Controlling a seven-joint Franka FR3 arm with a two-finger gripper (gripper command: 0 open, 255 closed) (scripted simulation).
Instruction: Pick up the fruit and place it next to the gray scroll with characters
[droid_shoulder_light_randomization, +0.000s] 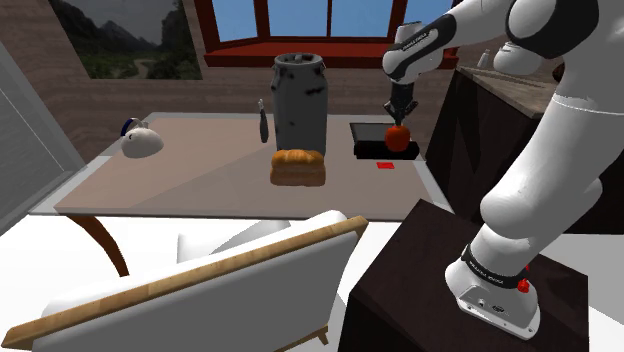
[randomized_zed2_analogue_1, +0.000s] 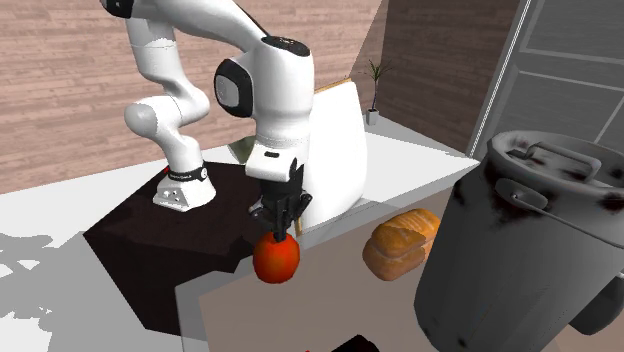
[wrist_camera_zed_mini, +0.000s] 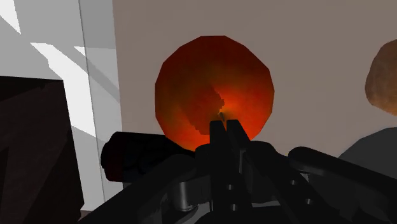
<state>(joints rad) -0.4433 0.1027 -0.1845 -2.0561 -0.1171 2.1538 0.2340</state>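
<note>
A round red-orange fruit (droid_shoulder_light_randomization: 399, 138) (randomized_zed2_analogue_1: 276, 258) (wrist_camera_zed_mini: 213, 83) hangs just above the table's corner nearest the stand. My black gripper (droid_shoulder_light_randomization: 401, 117) (randomized_zed2_analogue_1: 277, 230) (wrist_camera_zed_mini: 221, 124) points straight down and is shut on the fruit's top, the fingers pinched together at its stem. In the shoulder view a dark flat object (droid_shoulder_light_randomization: 371, 138) lies on the table (droid_shoulder_light_randomization: 180, 170) right behind and under the fruit, with a small red square (droid_shoulder_light_randomization: 385, 165) in front of it. I cannot read any characters on it.
A brown bread loaf (droid_shoulder_light_randomization: 298, 167) (randomized_zed2_analogue_1: 400, 243) lies mid-table in front of a tall dark grey lidded pot (droid_shoulder_light_randomization: 300, 100) (randomized_zed2_analogue_1: 520, 250). A dark bottle (droid_shoulder_light_randomization: 263, 122) and a white rounded object (droid_shoulder_light_randomization: 140, 142) stand further along. A white armchair (droid_shoulder_light_randomization: 200, 280) faces the table's near edge.
</note>
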